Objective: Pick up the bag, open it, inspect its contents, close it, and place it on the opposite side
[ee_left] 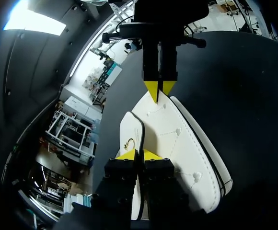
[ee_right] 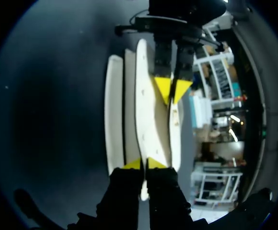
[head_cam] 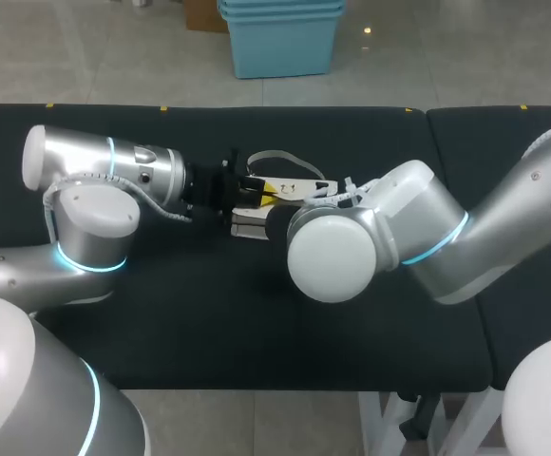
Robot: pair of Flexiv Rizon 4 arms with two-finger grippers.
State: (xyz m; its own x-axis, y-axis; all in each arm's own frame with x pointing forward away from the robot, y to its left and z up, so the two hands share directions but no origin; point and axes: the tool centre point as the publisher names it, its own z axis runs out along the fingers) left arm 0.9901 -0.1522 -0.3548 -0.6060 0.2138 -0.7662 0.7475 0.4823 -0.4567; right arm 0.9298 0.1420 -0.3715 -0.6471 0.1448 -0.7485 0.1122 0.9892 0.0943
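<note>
A white stitched bag (head_cam: 294, 187) with a pale strap rests on the middle of the black table (head_cam: 256, 323), held between both arms. My left gripper (ee_left: 139, 154) is shut on one end of the bag's (ee_left: 177, 143) flap edge. From the opposite end my right gripper (ee_left: 159, 88) pinches a different layer's edge. In the right wrist view my right gripper (ee_right: 144, 164) is shut on the bag (ee_right: 146, 120), and the left gripper (ee_right: 171, 90) bites it at the far end. From above, the left gripper (head_cam: 255, 190) shows, while the right wrist (head_cam: 337, 242) covers its own fingers.
The black table surface spreads around the bag on all sides. A seam (head_cam: 429, 142) divides it from a second black panel on the right, which my right arm crosses.
</note>
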